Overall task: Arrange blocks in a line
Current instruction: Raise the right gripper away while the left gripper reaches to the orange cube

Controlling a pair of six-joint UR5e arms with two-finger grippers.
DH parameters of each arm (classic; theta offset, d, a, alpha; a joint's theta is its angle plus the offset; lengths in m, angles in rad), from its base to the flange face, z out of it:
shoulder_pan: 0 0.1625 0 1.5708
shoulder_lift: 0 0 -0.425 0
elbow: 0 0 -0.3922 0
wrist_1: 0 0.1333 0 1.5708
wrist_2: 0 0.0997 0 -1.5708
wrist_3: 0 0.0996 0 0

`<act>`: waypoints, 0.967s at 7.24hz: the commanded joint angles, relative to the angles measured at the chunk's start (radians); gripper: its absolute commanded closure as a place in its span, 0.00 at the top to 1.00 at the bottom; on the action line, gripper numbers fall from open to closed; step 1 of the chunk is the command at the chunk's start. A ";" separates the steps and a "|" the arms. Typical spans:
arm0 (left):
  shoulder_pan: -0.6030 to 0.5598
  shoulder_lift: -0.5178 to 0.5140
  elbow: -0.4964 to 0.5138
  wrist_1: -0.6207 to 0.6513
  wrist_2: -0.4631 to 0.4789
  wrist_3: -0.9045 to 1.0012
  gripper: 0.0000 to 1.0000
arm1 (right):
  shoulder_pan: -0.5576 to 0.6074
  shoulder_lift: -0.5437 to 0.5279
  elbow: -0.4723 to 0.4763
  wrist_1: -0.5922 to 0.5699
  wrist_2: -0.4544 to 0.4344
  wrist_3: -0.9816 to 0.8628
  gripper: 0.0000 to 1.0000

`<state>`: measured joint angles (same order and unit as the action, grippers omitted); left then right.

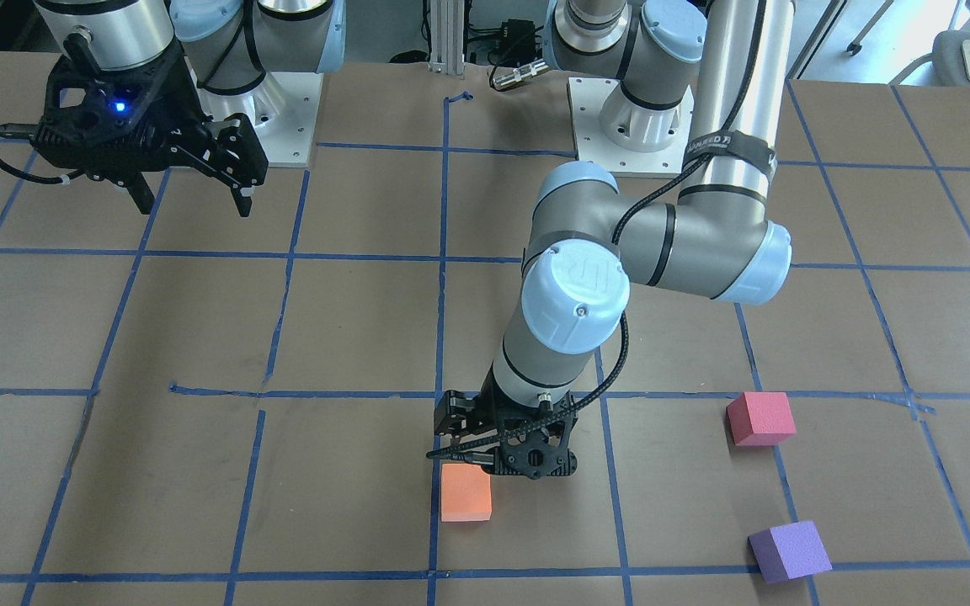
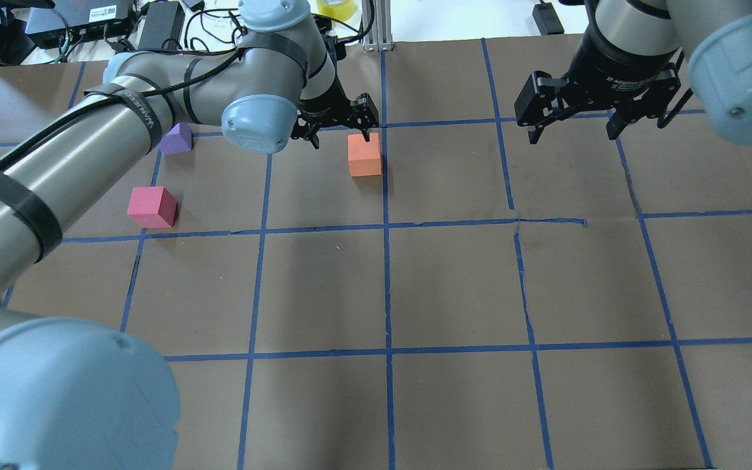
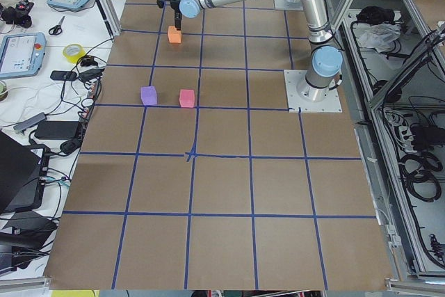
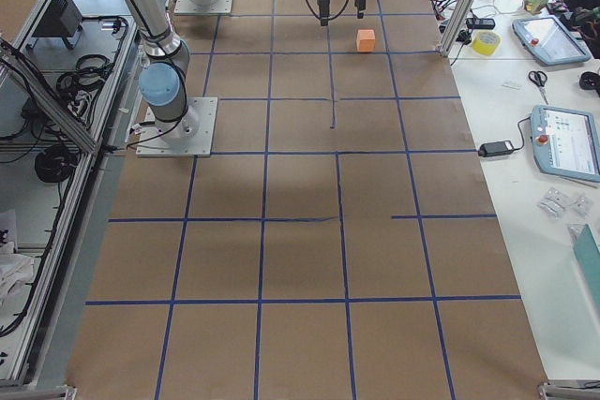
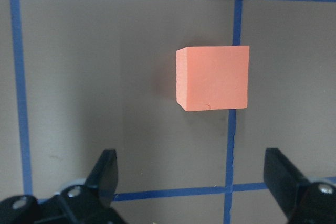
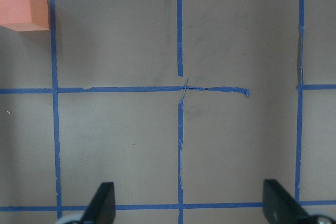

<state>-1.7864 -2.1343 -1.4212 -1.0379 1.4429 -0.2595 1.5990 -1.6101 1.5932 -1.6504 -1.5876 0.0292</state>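
The orange block (image 2: 364,155) sits on the brown table beside the middle blue tape line; it also shows in the left wrist view (image 5: 212,78) and the front view (image 1: 466,492). My left gripper (image 2: 340,137) is open and empty, hovering just next to the orange block; the block lies ahead of its fingertips, not between them. The pinkish-red block (image 2: 152,207) and the purple block (image 2: 175,139) lie apart on the table's left side, the purple one partly hidden by my left arm. My right gripper (image 2: 572,127) is open and empty, held high over the right half.
Blue tape lines (image 2: 387,281) mark a grid on the brown table. The arm bases (image 1: 620,126) stand on plates at the robot's edge. Cables, tape and tablets (image 4: 562,142) lie beyond the far edge.
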 commanded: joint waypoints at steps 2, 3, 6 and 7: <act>-0.010 -0.113 0.083 0.036 -0.007 -0.034 1.00 | 0.001 -0.001 0.001 0.003 0.002 0.000 1.00; -0.010 -0.145 0.097 0.045 -0.004 -0.032 1.00 | 0.001 -0.001 0.001 0.001 0.002 -0.002 1.00; -0.015 -0.180 0.081 0.076 0.014 -0.040 1.00 | -0.001 -0.001 0.001 0.003 0.002 0.000 1.00; -0.015 -0.181 0.080 0.079 0.020 -0.059 0.73 | -0.001 -0.001 0.001 0.001 0.002 0.000 1.00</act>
<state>-1.8003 -2.3107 -1.3389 -0.9629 1.4526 -0.3018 1.5989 -1.6107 1.5938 -1.6487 -1.5862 0.0291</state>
